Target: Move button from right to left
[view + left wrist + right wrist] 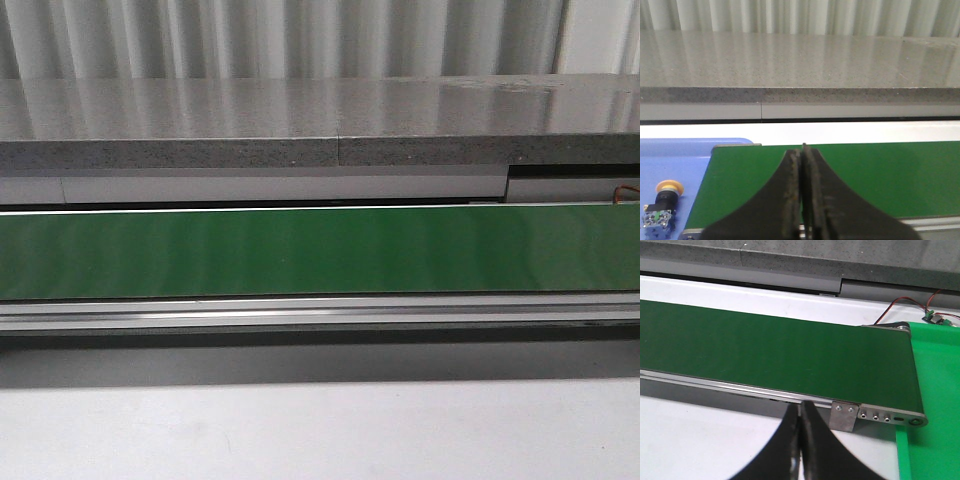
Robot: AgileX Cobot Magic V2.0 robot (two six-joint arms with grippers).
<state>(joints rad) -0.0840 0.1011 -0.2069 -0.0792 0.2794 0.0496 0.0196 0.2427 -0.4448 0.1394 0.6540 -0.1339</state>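
Note:
The button (662, 202), with an orange-yellow ring, a dark middle and a blue boxy end, lies on its side on a blue tray (685, 160) beside one end of the green conveyor belt (880, 175). It shows only in the left wrist view. My left gripper (802, 150) is shut with nothing in it, above the belt and apart from the button. Beside the belt's other end, my right gripper (800, 407) is also shut and empty, over the white table just short of the belt's metal rail. Neither gripper appears in the front view.
The green belt (320, 250) runs across the front view, with a grey stone ledge (300, 130) behind it. A green tray (940, 405) adjoins the belt's end in the right wrist view. A small circuit board with wires (935, 318) sits by that tray.

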